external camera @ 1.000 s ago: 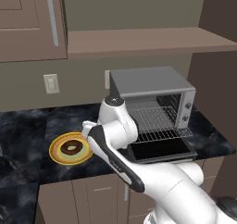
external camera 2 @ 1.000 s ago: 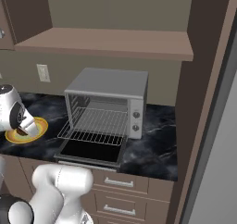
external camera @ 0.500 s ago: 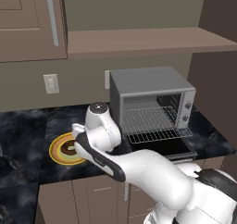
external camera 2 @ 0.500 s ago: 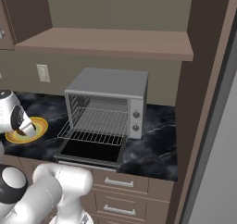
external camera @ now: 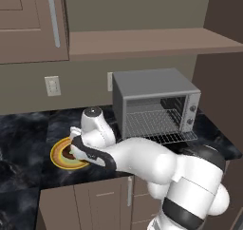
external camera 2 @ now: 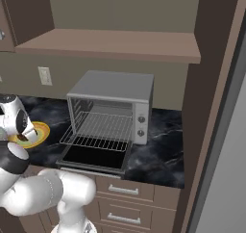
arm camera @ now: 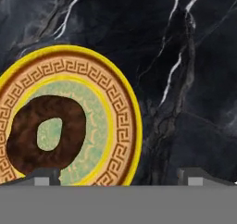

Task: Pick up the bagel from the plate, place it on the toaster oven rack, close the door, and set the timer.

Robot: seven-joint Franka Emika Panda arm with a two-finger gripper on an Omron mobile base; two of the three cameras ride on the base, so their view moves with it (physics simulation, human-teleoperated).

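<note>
The bagel [arm camera: 46, 133], a dark brown ring, lies flat on the plate [arm camera: 124, 102], which has a yellow patterned rim and a pale green centre. My gripper [arm camera: 119, 177] hangs open just above them with nothing between its fingers. One fingertip [arm camera: 46, 177] is at the bagel's near edge and the other is over bare counter past the plate's rim. From the left base the plate [external camera: 58, 153] is half hidden by my hand. The toaster oven [external camera 2: 113, 85] stands to the right with its door [external camera 2: 93, 157] folded down flat. Its rack [external camera 2: 101, 131] is partly slid out.
The black marble counter [arm camera: 185, 79] runs under everything. Two knobs [external camera 2: 141, 126] sit on the oven's right strip. A shelf [external camera: 152, 41] and wall cabinets hang above. A tall brown panel [external camera 2: 211, 107] stands right of the oven. A wall outlet [external camera: 52, 85] is behind the plate.
My arm has swung left and down, bringing the hand from near the oven to just over the plate. The jaws stayed open. Bagel, plate and oven have not moved.
</note>
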